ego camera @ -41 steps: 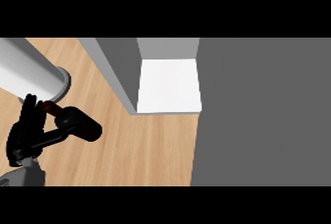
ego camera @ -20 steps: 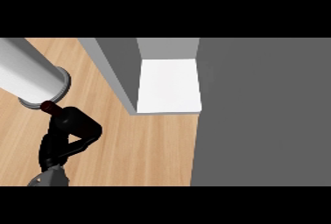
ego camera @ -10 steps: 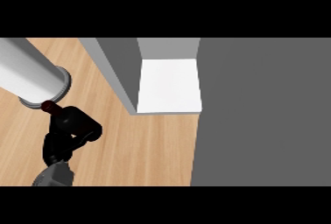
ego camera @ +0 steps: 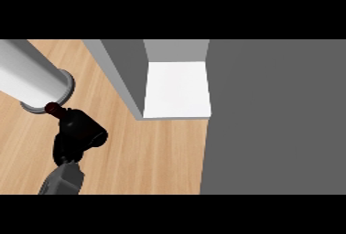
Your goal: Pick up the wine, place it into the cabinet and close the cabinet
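The wine bottle point(ego camera: 52, 109) is dark with a deep red cap. It sits low on the wooden counter point(ego camera: 152, 157) at the left, its cap pointing up-left. My left hand point(ego camera: 73, 139) comes in from the lower left on a grey forearm, and its black fingers are curled round the bottle's body, leaving most of it in view. The open cabinet point(ego camera: 177, 89) shows a white inner floor to the right of the bottle, behind a grey side wall point(ego camera: 125, 73). Its open door is the flat dark grey surface at the right. My right hand is out of view.
A tall pale grey cylinder point(ego camera: 30, 75) with a ringed base stands on the counter at the upper left, partly hidden behind the bottle's cap. A flat dark grey surface point(ego camera: 277, 114) fills the right side. Bare wood lies between the bottle and the cabinet.
Two seconds ago my left hand stood open to the left of the bottle. It has since moved right and curled round it. In the last half second hand and bottle barely shift.
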Tool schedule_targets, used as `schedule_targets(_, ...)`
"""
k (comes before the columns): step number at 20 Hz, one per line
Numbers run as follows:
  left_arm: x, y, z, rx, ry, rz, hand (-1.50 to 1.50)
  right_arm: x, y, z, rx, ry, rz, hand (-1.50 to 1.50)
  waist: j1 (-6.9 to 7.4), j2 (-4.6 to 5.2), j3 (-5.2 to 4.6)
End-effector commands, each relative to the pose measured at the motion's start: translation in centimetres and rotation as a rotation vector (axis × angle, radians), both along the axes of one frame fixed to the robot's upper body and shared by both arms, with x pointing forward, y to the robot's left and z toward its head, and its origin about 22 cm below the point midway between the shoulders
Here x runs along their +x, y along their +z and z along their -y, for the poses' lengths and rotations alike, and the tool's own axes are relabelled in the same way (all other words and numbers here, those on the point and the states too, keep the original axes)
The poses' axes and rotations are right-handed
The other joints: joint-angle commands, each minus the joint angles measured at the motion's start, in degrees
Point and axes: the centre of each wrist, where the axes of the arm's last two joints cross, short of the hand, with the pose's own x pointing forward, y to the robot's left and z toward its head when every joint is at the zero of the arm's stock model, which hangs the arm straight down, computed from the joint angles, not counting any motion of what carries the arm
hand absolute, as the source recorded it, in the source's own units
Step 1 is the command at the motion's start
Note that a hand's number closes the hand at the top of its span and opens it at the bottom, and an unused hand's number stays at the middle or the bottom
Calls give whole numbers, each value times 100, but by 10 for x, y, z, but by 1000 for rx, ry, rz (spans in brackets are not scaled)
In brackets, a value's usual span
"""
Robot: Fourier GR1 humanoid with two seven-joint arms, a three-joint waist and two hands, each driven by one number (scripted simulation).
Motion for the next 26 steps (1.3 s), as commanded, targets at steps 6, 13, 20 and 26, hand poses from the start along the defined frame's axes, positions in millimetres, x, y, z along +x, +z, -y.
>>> schedule_targets(6,11,-2,7,46,-14,20,150,-51,31,15,61,68,48,-150,-33,9,0)
schedule_targets(13,32,9,32,121,-9,77,150,-28,16,17,36,49,63,-150,21,12,5)
schedule_targets(20,-24,-19,46,93,-219,196,150,-36,20,14,63,26,45,-150,114,-50,11)
schedule_targets(26,-48,-6,46,76,-298,322,150,-48,23,9,93,45,39,-150,109,-71,11)
